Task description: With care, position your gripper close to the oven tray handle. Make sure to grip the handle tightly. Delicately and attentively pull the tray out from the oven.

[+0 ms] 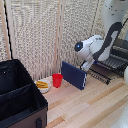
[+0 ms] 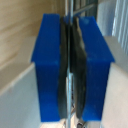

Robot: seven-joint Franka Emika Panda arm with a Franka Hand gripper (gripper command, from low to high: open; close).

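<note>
The oven (image 1: 118, 55) sits at the exterior view's right on the table (image 1: 85, 107); its tray (image 1: 102, 72) juts forward, a stiff, light, probably slick wire rack, best taken mid-handle. The arm bends low, and the gripper (image 2: 71, 70) is clamped on the thin handle (image 2: 70, 10).

A navy-blue slab (image 1: 74, 75) stands upright just left of the tray (image 1: 102, 73), with a red cup (image 1: 57, 80) beyond; bare table (image 1: 85, 107) lies nearer.
</note>
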